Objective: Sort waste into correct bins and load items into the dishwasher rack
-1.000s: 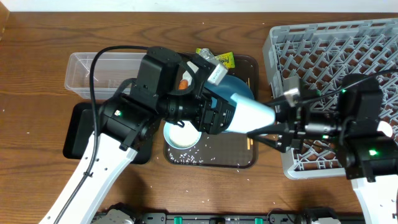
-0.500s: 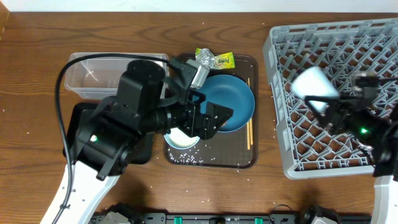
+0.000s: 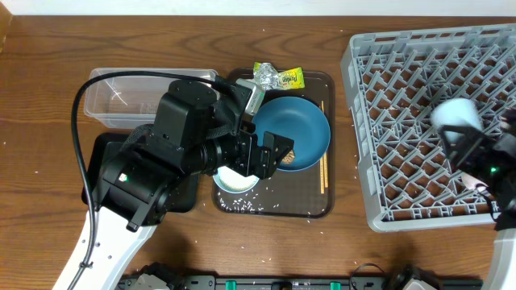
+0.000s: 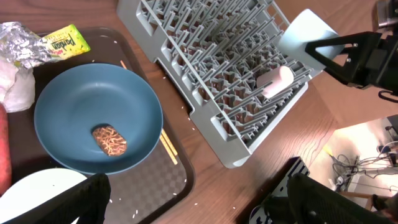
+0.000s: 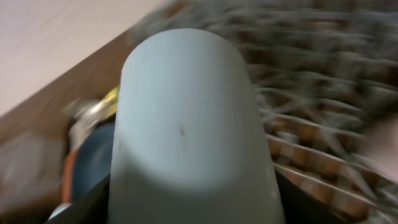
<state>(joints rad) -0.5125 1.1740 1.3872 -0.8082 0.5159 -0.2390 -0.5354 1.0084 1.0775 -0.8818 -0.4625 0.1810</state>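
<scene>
Brown wooden table (image 3: 48, 56) under grey rack (image 3: 403, 97)

The left gripper (image 3: 274, 155) is held wide apart and empty at centre, while the right gripper (image 3: 466, 138), far out to its side, is clamped round a pale cup (image 3: 456, 113).

**Open lanes.**
- Bare table (image 3: 48, 72) is left free to the left of and behind the clear tub (image 3: 121, 93).
- A narrow strip of wood is left between the brown tray (image 3: 310, 192) and the rack (image 3: 403, 72).
- The plate (image 3: 306, 129) is mostly uncovered from above, with only a brown lump (image 4: 110, 140) lying in it.

**Obstructions.**
- The left arm (image 3: 177, 153) is spread over the black tray (image 3: 93, 189) and part of the bowl (image 3: 238, 181).
- Chopsticks (image 3: 324, 169) are laid just beside the plate's right edge.
- The rack is filled with upright pegs, and a small cup (image 4: 275, 82) is lodged among them.
- A white cup (image 3: 457, 113) is held over the rack by the right gripper (image 4: 318, 50).
</scene>
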